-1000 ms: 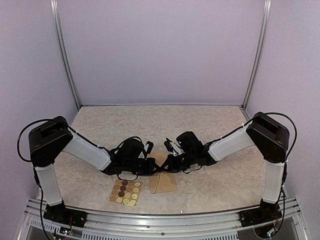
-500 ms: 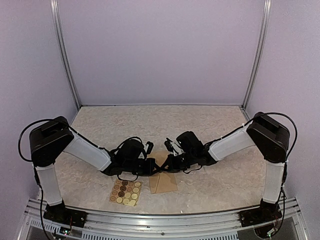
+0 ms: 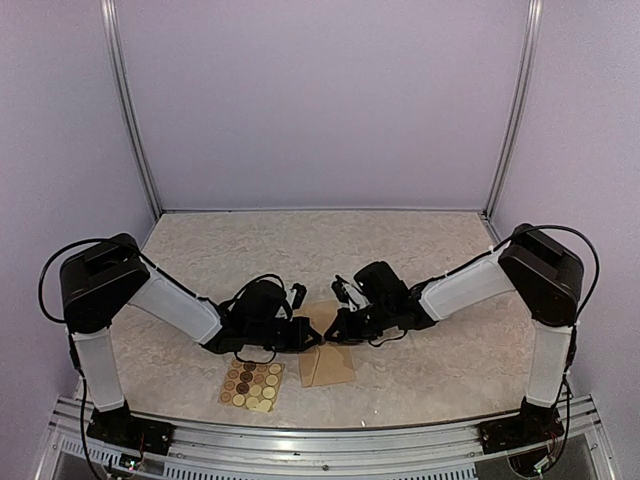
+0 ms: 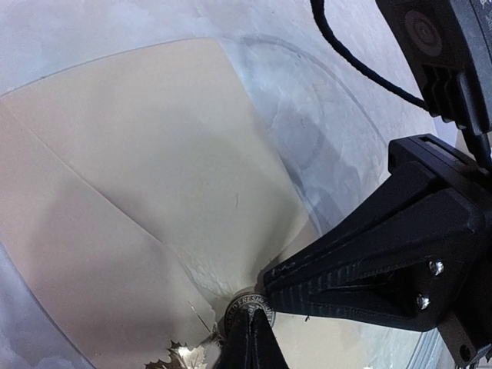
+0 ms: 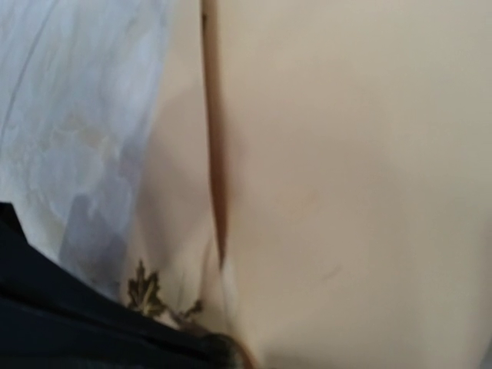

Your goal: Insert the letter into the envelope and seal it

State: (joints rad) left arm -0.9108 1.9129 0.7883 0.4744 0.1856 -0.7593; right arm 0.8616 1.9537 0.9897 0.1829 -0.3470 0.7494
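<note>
The tan envelope (image 3: 327,368) lies on the table between the arms, and it fills the left wrist view (image 4: 154,192) and the right wrist view (image 5: 346,154). My left gripper (image 3: 312,337) is shut on a round sticker (image 4: 250,302) at the tip of the pointed flap. My right gripper (image 3: 333,333) looks shut, and its black fingertips (image 4: 307,269) press on the envelope right beside the sticker. A dark leaf ornament (image 4: 181,358) shows at the flap's edge, also in the right wrist view (image 5: 144,292). The rest of the letter is hidden.
A small tan sheet of round stickers (image 3: 252,385) lies left of the envelope near the front edge. A black cable (image 4: 361,65) of the right arm hangs over the far side. Metal frame posts (image 3: 128,110) stand at the back corners.
Both grippers stay together over the envelope's flap. The arms have shifted only very slightly.
</note>
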